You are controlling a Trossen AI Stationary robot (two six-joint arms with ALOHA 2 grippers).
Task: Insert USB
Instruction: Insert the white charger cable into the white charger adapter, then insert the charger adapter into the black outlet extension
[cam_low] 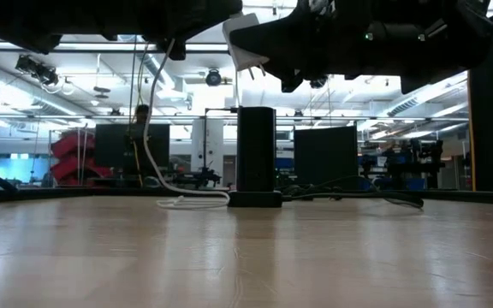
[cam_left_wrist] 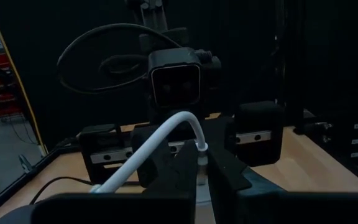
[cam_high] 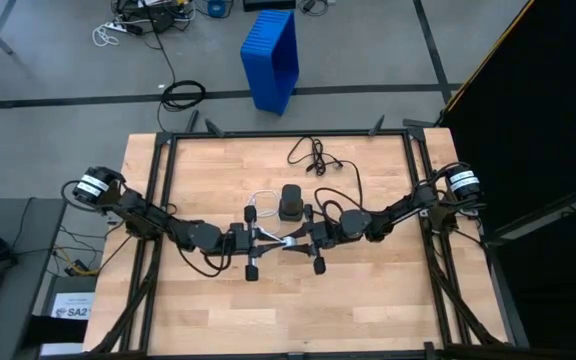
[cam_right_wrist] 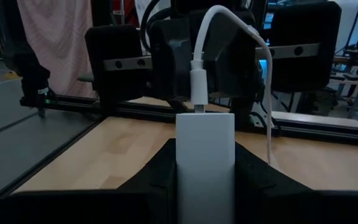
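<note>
A light wooden tabletop (cam_high: 208, 300) framed in black rails carries a black box (cam_high: 291, 204) just beyond the two grippers, which meet above its middle. The right gripper (cam_right_wrist: 205, 163) pinches a white charger block (cam_right_wrist: 205, 155) between its fingers. The left gripper (cam_left_wrist: 199, 163), fingers pressed together on the USB (cam_left_wrist: 160, 142), holds its plug (cam_right_wrist: 201, 89) at the block's port, the cable looping away toward the tabletop.

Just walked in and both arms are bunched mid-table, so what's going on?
The right claw holds a white rectangular charger block. The left claw pinches the plug end of the thin white USB cable at the block's port. Whether it is fully seated is unclear. A black upright box stands just behind them.
</note>
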